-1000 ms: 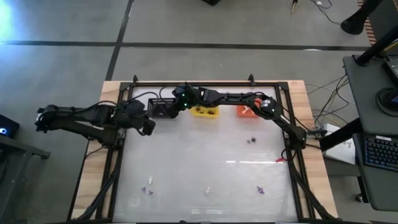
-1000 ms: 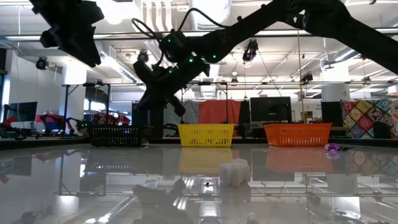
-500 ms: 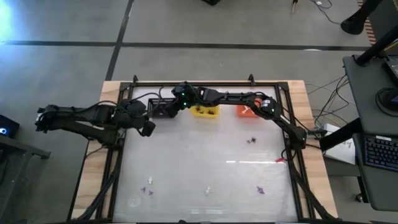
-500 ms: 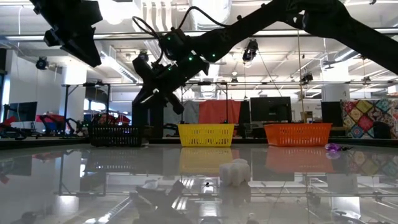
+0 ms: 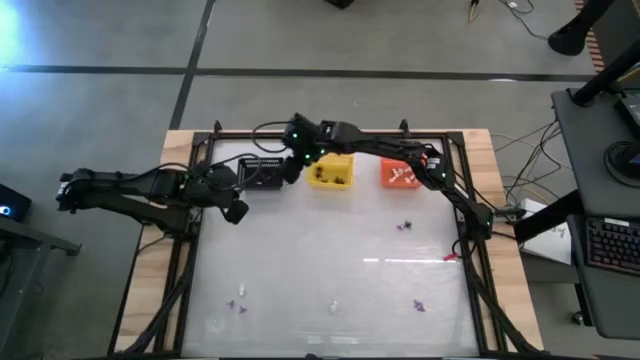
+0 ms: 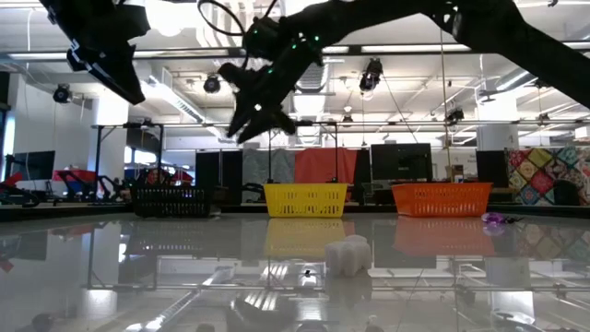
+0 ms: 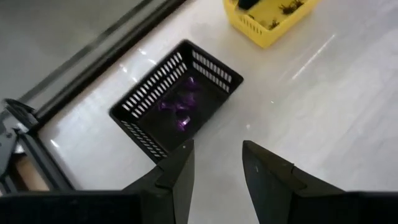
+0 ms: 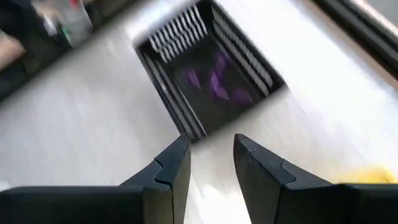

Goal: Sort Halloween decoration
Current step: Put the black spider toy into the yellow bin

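Observation:
Several tiny purple and white trinkets lie on the glossy table, among them a purple one and a white one. More purple trinkets lie inside the black basket. My right gripper hangs open and empty above the table, just beside that basket on its yellow-basket side. My left gripper hovers open and empty near the basket's left near side.
A yellow basket holding dark trinkets and an orange basket stand in a row with the black one along the far edge. A black frame rims the table. The middle of the table is bare between the scattered trinkets.
My right gripper has opened beside the black basket, risen clear above it and tipped its wrist. The baskets and the trinkets on the table have stayed in place.

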Action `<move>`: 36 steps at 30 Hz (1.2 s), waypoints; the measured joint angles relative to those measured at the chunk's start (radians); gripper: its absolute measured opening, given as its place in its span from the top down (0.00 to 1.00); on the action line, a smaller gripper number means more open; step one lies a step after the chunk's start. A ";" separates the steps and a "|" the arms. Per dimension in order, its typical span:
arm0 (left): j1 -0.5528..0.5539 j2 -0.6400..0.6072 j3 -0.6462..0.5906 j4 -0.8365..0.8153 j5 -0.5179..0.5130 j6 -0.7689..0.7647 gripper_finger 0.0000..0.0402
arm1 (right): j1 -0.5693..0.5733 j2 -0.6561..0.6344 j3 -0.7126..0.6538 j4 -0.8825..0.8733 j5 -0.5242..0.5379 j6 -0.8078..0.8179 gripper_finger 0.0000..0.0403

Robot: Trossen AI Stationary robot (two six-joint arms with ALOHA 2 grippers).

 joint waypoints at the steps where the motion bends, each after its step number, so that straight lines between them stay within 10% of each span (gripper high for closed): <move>1: 0.000 0.000 -0.003 0.002 0.019 -0.004 0.71 | -0.002 0.000 0.027 -0.070 0.001 -0.016 0.72; 19: -0.002 0.002 -0.051 0.022 0.147 -0.047 0.71 | 0.019 -0.084 0.074 -0.807 0.208 -0.053 0.71; 36: -0.002 0.048 -0.053 0.029 0.141 -0.014 0.71 | 0.108 -0.402 -0.335 -0.785 0.278 0.120 0.74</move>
